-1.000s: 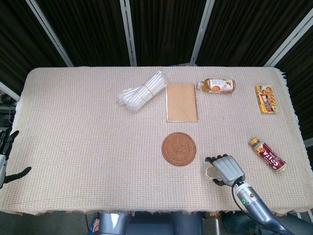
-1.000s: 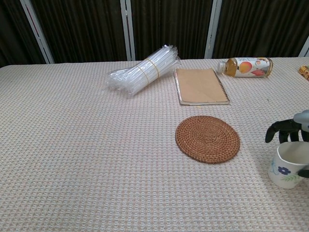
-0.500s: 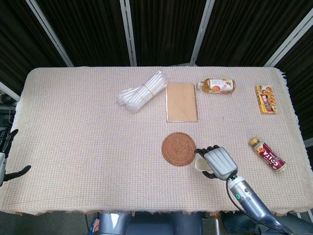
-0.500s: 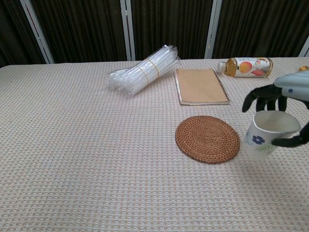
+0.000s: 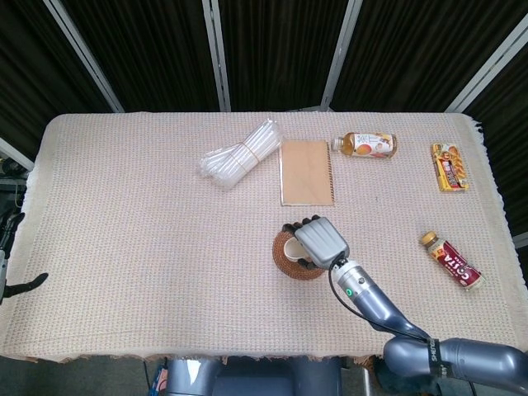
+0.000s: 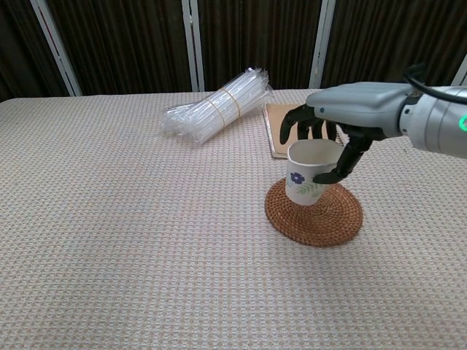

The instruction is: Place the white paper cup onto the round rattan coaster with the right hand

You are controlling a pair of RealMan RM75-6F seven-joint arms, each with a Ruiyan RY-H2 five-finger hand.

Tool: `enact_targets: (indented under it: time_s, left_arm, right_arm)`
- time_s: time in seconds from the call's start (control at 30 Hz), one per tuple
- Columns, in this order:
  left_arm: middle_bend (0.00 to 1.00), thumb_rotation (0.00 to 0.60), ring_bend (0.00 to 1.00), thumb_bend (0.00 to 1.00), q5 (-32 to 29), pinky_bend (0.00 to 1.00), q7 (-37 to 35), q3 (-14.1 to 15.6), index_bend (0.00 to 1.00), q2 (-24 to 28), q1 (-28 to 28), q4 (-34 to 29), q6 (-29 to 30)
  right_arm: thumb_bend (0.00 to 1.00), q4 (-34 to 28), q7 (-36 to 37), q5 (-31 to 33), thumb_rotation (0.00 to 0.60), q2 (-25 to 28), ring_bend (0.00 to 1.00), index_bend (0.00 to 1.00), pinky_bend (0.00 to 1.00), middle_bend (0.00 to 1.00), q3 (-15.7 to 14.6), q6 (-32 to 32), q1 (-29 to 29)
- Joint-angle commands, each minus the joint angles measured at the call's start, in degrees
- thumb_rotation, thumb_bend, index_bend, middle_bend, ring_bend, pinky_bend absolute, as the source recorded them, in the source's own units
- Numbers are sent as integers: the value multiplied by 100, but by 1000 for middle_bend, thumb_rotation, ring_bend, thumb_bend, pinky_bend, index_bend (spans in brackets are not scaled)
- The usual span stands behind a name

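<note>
Beige woven cloth covered the table (image 6: 109,255). Nearest, the right robot hand (image 6: 343,120) clasped the white paper cup (image 6: 310,171) over the round rattan coaster (image 6: 332,215); behind lay a tan spiral notebook (image 5: 306,172).

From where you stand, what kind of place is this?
Probably a robot test or demo booth, not a home. Black pleated curtains on white poles wall it in, a beige woven cloth covers the table, and props are spread about: a bundle of clear plastic straws, a brown spiral notebook, a lying juice bottle.
</note>
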Motion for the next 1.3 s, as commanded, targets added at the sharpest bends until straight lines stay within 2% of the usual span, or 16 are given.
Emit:
enact_targets:
  time_s: [0.03,0.23,0.3,0.37,0.43,0.47,0.57,0.77,0.87,0.9,0.93,1.0,1.03,1.1,1.17,1.3]
  left_arm:
    - [0,600,0,0,-51,0,52,-13,0,-25,-24,24,-47]
    - [0,600,0,0,-84,0,104,-6,0,-52,-29,20,-57]
    - [0,600,0,0,-81,0,118,-2,0,-58,-32,16,-58]
    - [0,600,0,0,-70,0,136,3,0,-63,-34,10,-52]
    - [0,600,0,0,-65,0,146,8,0,-67,-34,2,-48]
    - [0,600,0,0,-65,0,148,7,0,-65,-34,-2,-45]
    - [0,600,0,0,-58,0,135,9,0,-57,-29,-16,-32]
    - [0,600,0,0,43,0,42,37,0,-5,2,-69,34]
    - [0,600,0,0,155,0,-40,59,0,29,36,-86,121]
    - [0,600,0,0,210,0,-76,73,0,37,48,-83,155]
    - [0,600,0,0,289,0,-122,94,0,42,64,-69,201]
    - [0,600,0,0,356,0,-175,119,0,41,80,-48,232]
    - [0,600,0,0,403,0,-208,142,0,42,88,-36,243]
    - [0,600,0,0,467,0,-246,167,0,42,96,-20,260]
    - [0,600,0,0,537,0,-273,190,0,42,108,-10,295]
    - [0,600,0,0,644,0,-318,221,0,42,141,-12,379]
  right_arm:
    - [190,274,-93,79,600,-196,370,273,391,406,-57,-23,126]
    - [187,610,-89,215,600,-341,367,270,391,406,-158,49,203]
    - [114,632,-36,263,600,-333,339,202,385,376,-189,47,218]
    - [8,631,-43,291,600,-303,181,44,298,191,-235,44,228]
    - [0,541,-66,359,600,-250,38,0,199,36,-283,57,241]
    - [0,473,-62,359,600,-217,3,0,161,3,-286,89,241]
    - [0,200,-75,282,600,-72,0,0,115,0,-316,248,210]
    - [0,-699,-104,-113,600,523,0,0,104,0,-425,748,-33]
    - [0,-1208,69,-684,600,1004,0,0,51,0,-587,1267,-415]
    - [0,-1309,174,-1083,600,1207,0,0,33,0,-721,1570,-641]
    - [0,-1286,358,-1588,600,1371,0,0,12,0,-882,1929,-900]
    - [0,-1102,648,-2164,600,1487,0,0,0,0,-1065,2388,-1210]
    - [0,-863,931,-2580,600,1541,0,0,0,0,-1214,2824,-1496]
    - [0,-455,1300,-3012,600,1541,0,0,0,0,-1393,3321,-1836]
    - [0,-44,1577,-3228,600,1503,0,0,0,0,-1532,3716,-2149]
    - [0,582,1979,-3321,600,1316,0,0,0,0,-1643,4094,-2552]
